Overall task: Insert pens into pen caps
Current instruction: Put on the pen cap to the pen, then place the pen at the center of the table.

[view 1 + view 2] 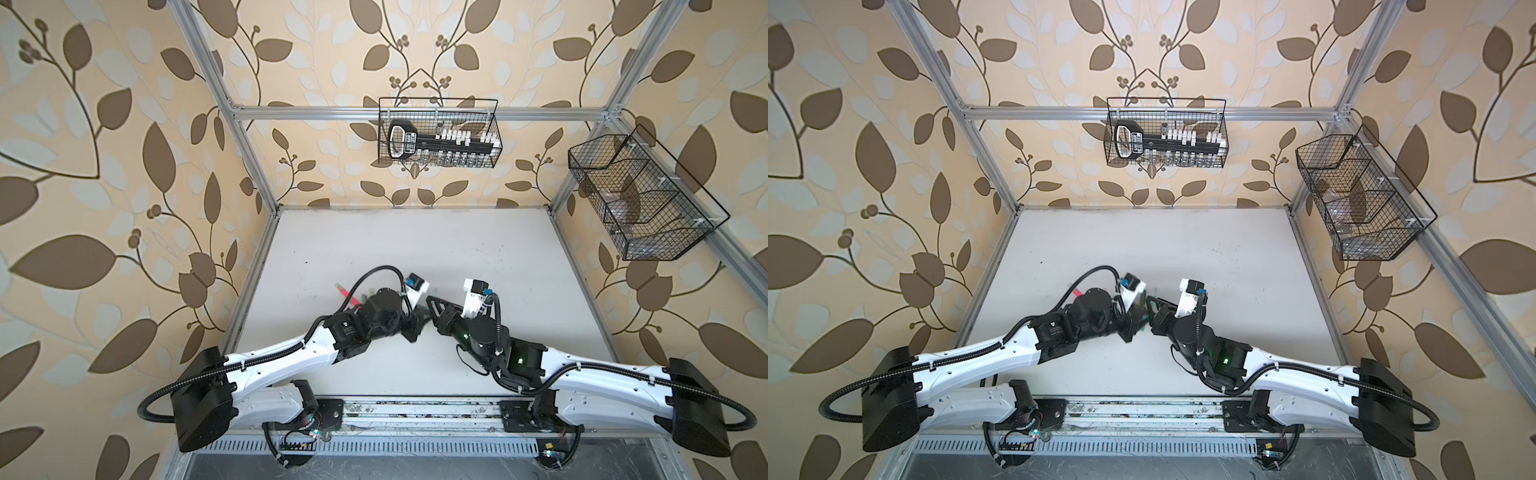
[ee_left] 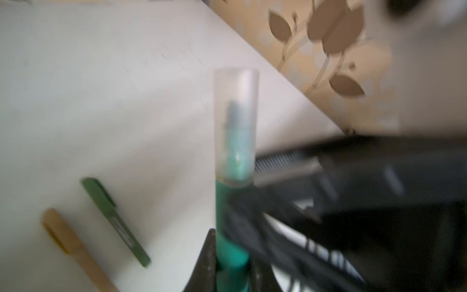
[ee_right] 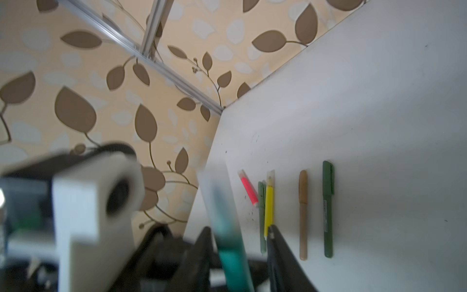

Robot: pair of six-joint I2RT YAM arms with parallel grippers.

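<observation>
The green marker (image 2: 222,202) wears its clear cap (image 2: 235,113) and sticks up out of the left gripper (image 2: 231,255), whose jaws pinch its body. The right gripper (image 3: 238,230) sits around the same marker. Its jaws look spread, with a gap on one side, but that spot is blurry, so I am not fully sure.

The two grippers crowd each other over the middle of the white table (image 1: 415,249). In both top views the left arm (image 1: 282,357) and right arm (image 1: 582,370) hide most of the pens.

Five more pens lie side by side on the table close by:
- the pink-red marker (image 3: 249,188)
- the grey-green pen (image 3: 262,217)
- the yellow marker (image 3: 269,207), touching the grey-green pen
- the tan pen (image 3: 303,215)
- the dark green pen (image 3: 328,209), a bit apart from the tan pen

One right finger covers the yellow marker's near end.

Leaf wallpaper (image 1: 124,166) covers the walls, and metal bars (image 1: 415,113) frame them. A wire basket (image 1: 438,133) hangs on the back wall. A second wire basket (image 1: 640,199) hangs on the side wall by the right arm. Both are above the table. The far part of the table is open white top up to the back edge.
</observation>
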